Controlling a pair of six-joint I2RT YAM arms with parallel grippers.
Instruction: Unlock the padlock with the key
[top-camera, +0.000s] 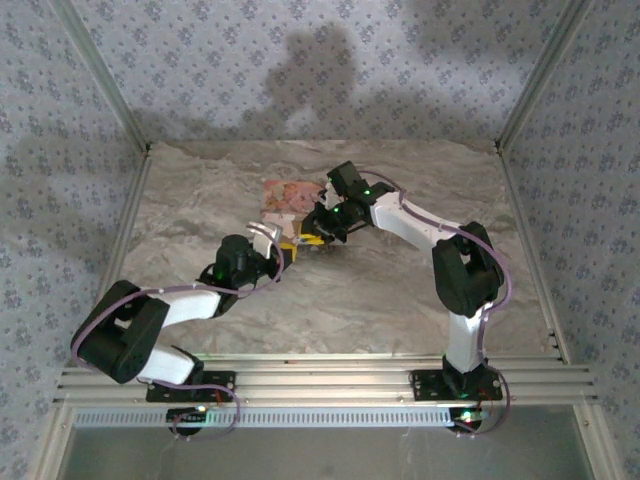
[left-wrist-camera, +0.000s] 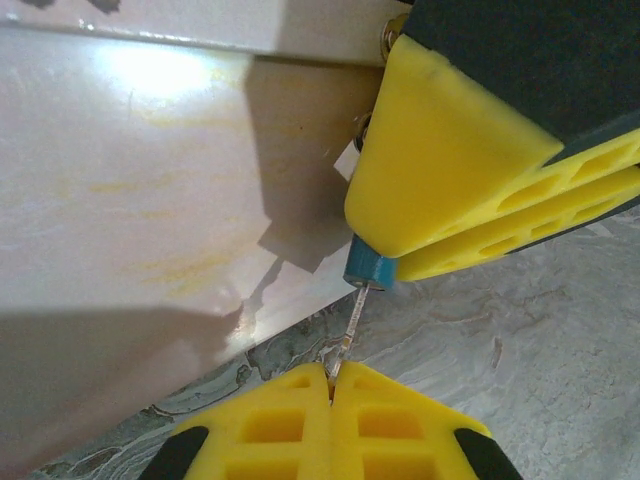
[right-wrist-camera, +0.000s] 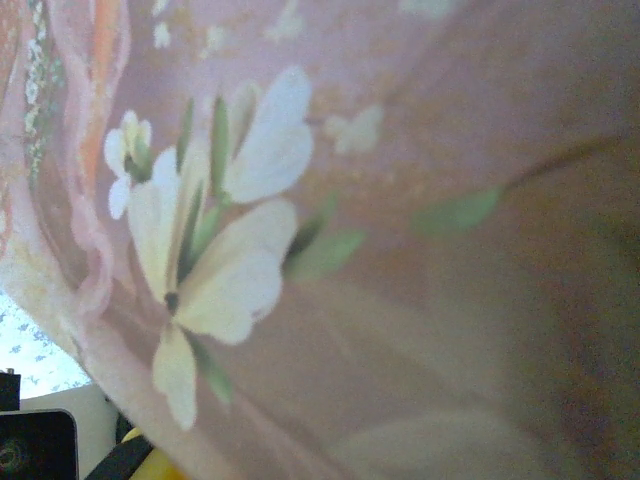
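Left of the left claw (left-wrist-camera: 330, 388) spreads the pale, glossy face of the pink box (left-wrist-camera: 140, 190). The frame cuts it off and shadow covers its lower part, so its edges are hard to follow. The left claw is clenched, its pads pressed flat together, and the thin blade of the key (left-wrist-camera: 367, 271) runs down into their seam, where the very tip is hidden. Just above, the key's blue head sits pinched at the tips of the right claw (left-wrist-camera: 388, 252), which grasps it and covers part of the head. Below and to the right of both claws lies the grey marbled surface (left-wrist-camera: 530, 350). From above, the two claws meet just in front of the box, and the yellow there blurs together; whether any of it is the padlock I cannot tell. Close to the right wrist camera, the box's flower print is blurred and dim toward the right.
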